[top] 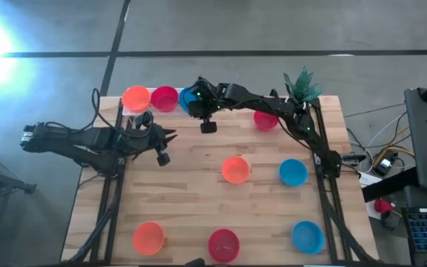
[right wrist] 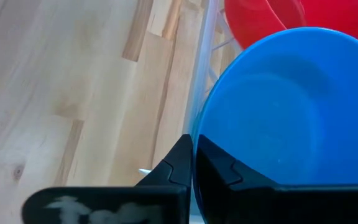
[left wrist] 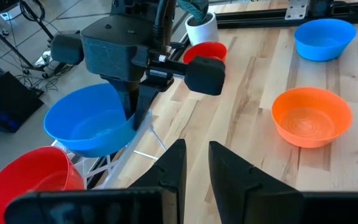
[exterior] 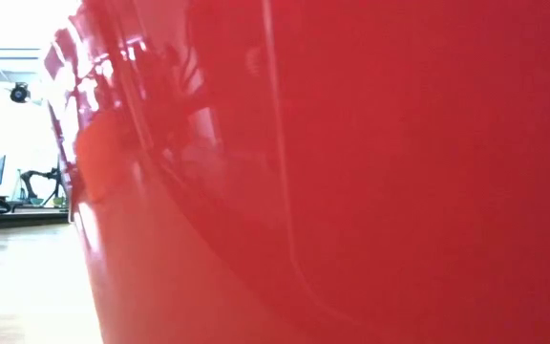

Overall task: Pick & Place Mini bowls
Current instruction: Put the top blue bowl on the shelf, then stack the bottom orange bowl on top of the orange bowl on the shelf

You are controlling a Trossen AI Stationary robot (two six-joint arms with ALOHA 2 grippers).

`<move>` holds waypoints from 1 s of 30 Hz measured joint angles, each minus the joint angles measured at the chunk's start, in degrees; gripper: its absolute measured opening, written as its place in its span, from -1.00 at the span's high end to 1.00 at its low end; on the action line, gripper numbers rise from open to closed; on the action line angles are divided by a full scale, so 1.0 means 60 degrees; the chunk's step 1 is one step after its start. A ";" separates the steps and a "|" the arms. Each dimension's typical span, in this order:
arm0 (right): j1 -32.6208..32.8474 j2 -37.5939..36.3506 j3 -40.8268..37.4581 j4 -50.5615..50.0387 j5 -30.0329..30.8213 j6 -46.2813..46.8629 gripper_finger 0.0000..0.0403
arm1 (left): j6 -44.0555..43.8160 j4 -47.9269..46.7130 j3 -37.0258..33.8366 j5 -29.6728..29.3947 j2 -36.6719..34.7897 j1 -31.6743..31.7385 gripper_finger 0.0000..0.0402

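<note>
The white wire-mesh rack [top: 132, 111] sits at the far left corner of the light wooden slatted table [top: 191, 193]. On it stand a small round orange plastic bowl [top: 136, 97], then just beside it a crimson red plastic bowl [top: 164, 98], then a bright blue plastic bowl [left wrist: 91, 121] at the rack's right end. The left gripper [top: 170, 136] hovers just in front of the rack, its two dark fingers [left wrist: 169, 168] parted by a narrow gap with nothing between them. The right gripper [top: 191, 99] reaches across from the right side to the rack's right end, its fingers [right wrist: 182, 165] pinched onto the rim of that blue bowl, one inside and one outside the wall. To the right of the rack along the far edge lies another red bowl [top: 265, 119], and beyond it a small white pot with a green plant [top: 301, 87]. Nearer than the rack, mid-table, rest an orange bowl [top: 235, 170] and a blue bowl [top: 293, 172]. Along the near edge, well apart from the rack, stand an orange bowl [top: 147, 237], a red bowl [top: 224, 245] and a blue bowl [top: 308, 236]. A glossy red surface [exterior: 351, 172] fills the low view.
</note>
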 joint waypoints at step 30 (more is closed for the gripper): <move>0.0076 -0.1107 -0.0011 -0.0298 0.1246 0.0687 0.58 | -0.0055 -0.0070 0.0011 0.0004 -0.0029 0.0000 0.68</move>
